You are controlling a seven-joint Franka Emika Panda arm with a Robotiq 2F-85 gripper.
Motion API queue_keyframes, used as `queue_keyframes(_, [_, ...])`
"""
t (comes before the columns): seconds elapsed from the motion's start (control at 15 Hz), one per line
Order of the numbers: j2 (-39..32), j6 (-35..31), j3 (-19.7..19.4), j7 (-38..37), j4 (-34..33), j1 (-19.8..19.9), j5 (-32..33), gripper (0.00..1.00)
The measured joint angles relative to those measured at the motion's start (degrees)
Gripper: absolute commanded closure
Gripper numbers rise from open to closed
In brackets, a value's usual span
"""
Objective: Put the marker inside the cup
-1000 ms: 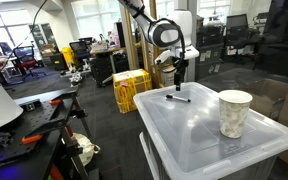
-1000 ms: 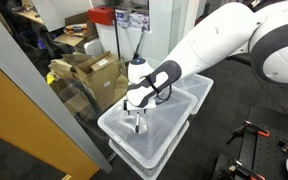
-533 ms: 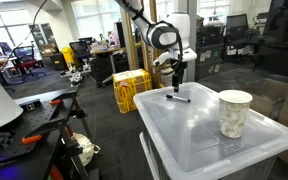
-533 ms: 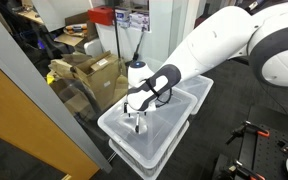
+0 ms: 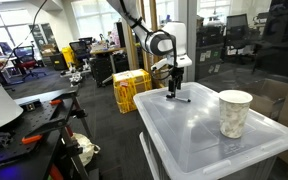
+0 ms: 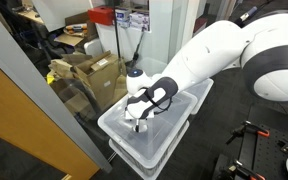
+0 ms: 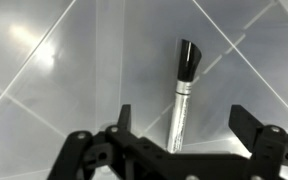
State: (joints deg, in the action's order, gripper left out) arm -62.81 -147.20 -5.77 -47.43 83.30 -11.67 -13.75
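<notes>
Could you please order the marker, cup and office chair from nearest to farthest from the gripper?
In an exterior view:
1. marker, right beneath the gripper.
2. cup, across the bin lid.
3. office chair, far back at the left.

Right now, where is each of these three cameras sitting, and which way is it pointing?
In an exterior view: low beside the bin lid, looking across it at the cup and marker; it shows the arm and gripper.
In an exterior view: high up near the arm, looking down on the lid; the white arm fills much of it.
Wrist view: on the wrist, facing down at the marker between the open fingers.
Shared: all three show the gripper over the lid.
</notes>
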Motion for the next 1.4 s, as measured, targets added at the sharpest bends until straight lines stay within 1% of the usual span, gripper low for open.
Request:
queue_keyframes(0.33, [-2.8, 0.0, -0.3, -1.6, -2.7, -0.1, 0.1, 0.0])
queue_keyframes(0.47, [-3.8, 0.0, -0.4, -1.6, -3.8, -0.1, 0.1, 0.07])
queue_keyframes(0.53, [-4.2, 0.0, -0.5, -1.6, -4.3, -0.1, 0.1, 0.07])
queue_keyframes(0.6, [-4.6, 0.0, -0.6, -1.7, -4.8, -0.1, 0.1, 0.11])
queue_keyframes(0.73, [-5.3, 0.0, -0.7, -1.7, -5.7, -0.1, 0.2, 0.12])
queue_keyframes(0.87, [-5.9, 0.0, -0.8, -2.0, -6.6, -0.1, 0.2, 0.14])
queue_keyframes(0.93, [-6.3, 0.0, -0.8, -2.3, -7.0, -0.1, 0.3, 0.19])
queue_keyframes(1.0, [-6.5, 0.0, -0.8, -2.4, -7.4, -0.1, 0.4, 0.33])
queue_keyframes(1.13, [-7.1, 0.0, -0.8, -2.5, -8.1, -0.1, 0.5, 0.46])
queue_keyframes(1.2, [-7.3, 0.1, -0.8, -2.5, -8.4, -0.1, 0.6, 0.55])
queue_keyframes(1.33, [-7.8, 0.1, -0.8, -2.6, -9.1, -0.1, 1.0, 0.7])
queue_keyframes(1.4, [-7.8, 0.1, -0.9, -2.6, -9.3, -0.1, 1.2, 0.79])
